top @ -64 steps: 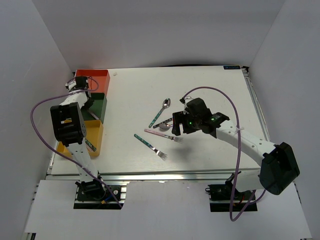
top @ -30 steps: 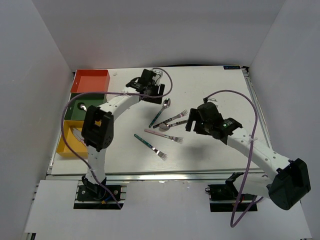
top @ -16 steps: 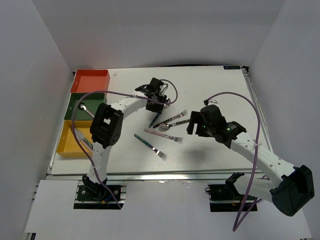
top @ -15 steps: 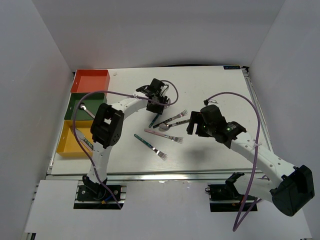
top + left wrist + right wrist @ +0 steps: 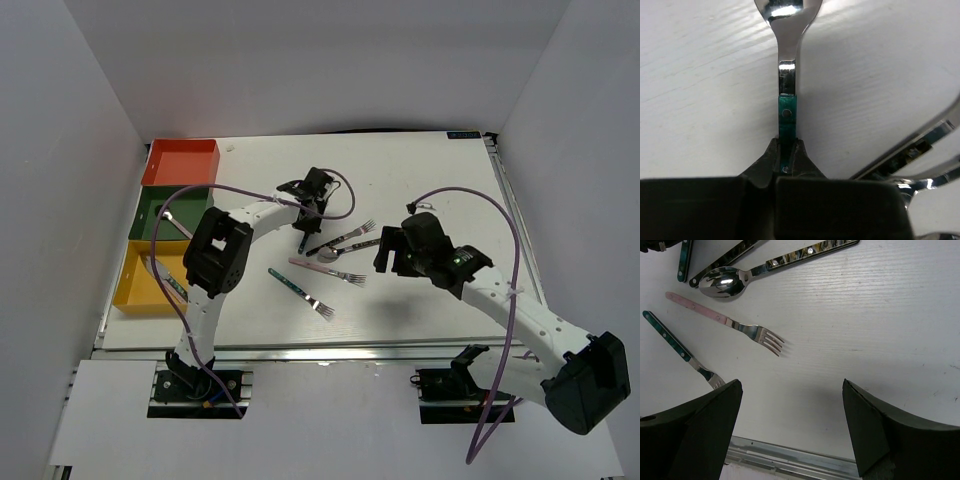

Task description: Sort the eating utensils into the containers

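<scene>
My left gripper is shut on the teal handle of a spoon that lies on the table; the silver head points away from the fingers. My right gripper is open and empty above the table, right of the loose utensils; its jaws stand wide apart in the right wrist view. A pink fork, a teal fork and a dark-patterned spoon and fork lie mid-table. The orange-red bin, dark green bin and yellow bin stand in a column at the left edge.
The green bin holds a spoon and the yellow bin holds a utensil. The right wrist view shows the pink fork, the teal fork, the dark-patterned spoon and the table's metal front rail.
My left arm has swung from the bins across to the teal spoon and shut on its handle. My right gripper has drawn back to the right, leaving a dark-patterned fork by the spoon.
</scene>
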`<act>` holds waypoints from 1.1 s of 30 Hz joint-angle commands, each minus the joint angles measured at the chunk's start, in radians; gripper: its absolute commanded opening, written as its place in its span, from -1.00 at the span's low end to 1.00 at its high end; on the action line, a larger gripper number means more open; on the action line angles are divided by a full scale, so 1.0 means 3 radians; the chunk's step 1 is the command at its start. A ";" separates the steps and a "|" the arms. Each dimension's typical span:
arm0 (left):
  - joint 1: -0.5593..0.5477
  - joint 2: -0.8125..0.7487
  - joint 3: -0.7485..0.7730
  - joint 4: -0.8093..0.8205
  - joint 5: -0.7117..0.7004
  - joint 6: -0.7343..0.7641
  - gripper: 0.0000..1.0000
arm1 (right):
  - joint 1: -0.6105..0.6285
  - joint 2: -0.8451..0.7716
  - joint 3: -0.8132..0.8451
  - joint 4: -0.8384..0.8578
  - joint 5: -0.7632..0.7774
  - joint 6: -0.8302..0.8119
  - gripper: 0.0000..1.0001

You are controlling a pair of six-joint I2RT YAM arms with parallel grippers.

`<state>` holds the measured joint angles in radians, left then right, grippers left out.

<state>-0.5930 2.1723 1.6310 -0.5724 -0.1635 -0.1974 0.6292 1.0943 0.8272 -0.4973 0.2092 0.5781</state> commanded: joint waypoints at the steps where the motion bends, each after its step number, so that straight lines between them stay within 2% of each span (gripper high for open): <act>1: 0.0049 -0.0062 0.0014 -0.0055 -0.0467 -0.0063 -1.00 | -0.0011 -0.0114 0.0019 0.0072 0.0018 -0.0061 0.71; 4: 0.0156 -0.0276 0.0060 -0.0127 -0.0682 -0.0139 -1.00 | -0.0011 -0.0140 0.0024 0.0062 0.0034 -0.0081 0.71; 9: 0.0492 -0.0956 -0.0062 -0.0382 -0.1366 -0.0798 -1.00 | -0.0011 -0.0130 0.0024 0.0067 0.0024 -0.0112 0.71; 11: 0.0682 -0.1221 -0.0394 -0.0378 -0.1378 -0.1145 -1.00 | -0.0011 -0.0119 0.0034 0.0083 0.0003 -0.0122 0.71; 15: 0.1254 -0.2054 -0.1115 -0.0178 -0.1301 -0.1367 -1.00 | -0.0011 -0.0058 0.0050 0.0113 -0.0063 -0.0127 0.71; 17: 0.1449 -0.2178 -0.1319 -0.0193 -0.1260 -0.1352 -1.00 | -0.0006 -0.0028 0.0065 0.0123 -0.0084 -0.0127 0.71; 20: 0.1883 -0.2174 -0.1402 -0.0219 -0.1067 -0.1245 -1.00 | -0.0011 0.0019 0.0075 0.0180 -0.0170 -0.0137 0.71; 21: 0.2133 -0.2154 -0.1407 -0.0194 -0.1005 -0.1214 -1.00 | -0.0011 0.0024 0.0075 0.0195 -0.0216 -0.0137 0.71; 24: 0.2370 -0.1904 -0.1265 -0.0132 -0.0795 -0.1061 -1.00 | -0.0011 0.0064 0.0075 0.0261 -0.0268 -0.0137 0.71; 30: 0.2432 -0.1433 -0.0774 -0.0193 -0.0708 -0.0999 -1.00 | -0.0011 0.0121 0.0040 0.0313 -0.0304 -0.0143 0.71; 33: 0.2442 -0.1264 -0.0692 -0.0158 -0.0616 -0.1019 -1.00 | -0.0011 0.0121 -0.0016 0.0359 -0.0309 -0.0148 0.71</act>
<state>0.1413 1.8027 1.3582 -0.6456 -0.3843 -0.5114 0.6285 1.1305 0.8268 -0.4377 0.1276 0.5453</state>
